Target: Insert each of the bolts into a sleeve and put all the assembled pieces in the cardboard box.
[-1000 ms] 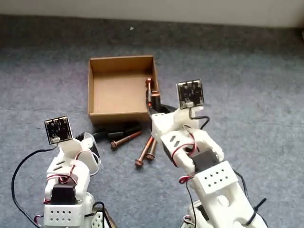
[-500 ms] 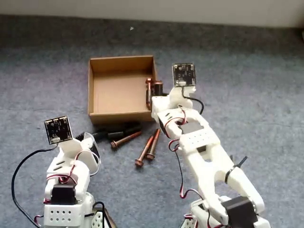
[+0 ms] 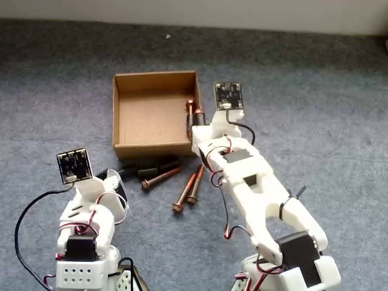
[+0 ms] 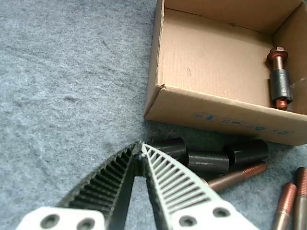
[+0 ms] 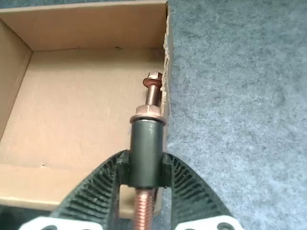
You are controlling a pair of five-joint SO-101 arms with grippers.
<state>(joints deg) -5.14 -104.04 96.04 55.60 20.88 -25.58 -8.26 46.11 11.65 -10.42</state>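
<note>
Advanced over the cardboard box (image 3: 151,118), right jaws pinch the smooth dark sleeve (image 5: 144,148) — left jaws closed.

The gripper (image 4: 141,149) has its jaws closed, with the tips meeting above grey carpet (image 4: 72,72). Just beyond the tips, three black sleeves (image 4: 206,161) lie in a row along the outside of the box (image 4: 211,108). One bolt (image 4: 237,175) lies just beside the sleeves, and two more bolts (image 4: 287,206) lie near it. Inside the box, a sleeved bolt (image 4: 280,85) sits against a side wall.

An indoor room, kind unclear: grey carpet (image 3: 315,91) meets a pale wall (image 3: 242,12).
</note>
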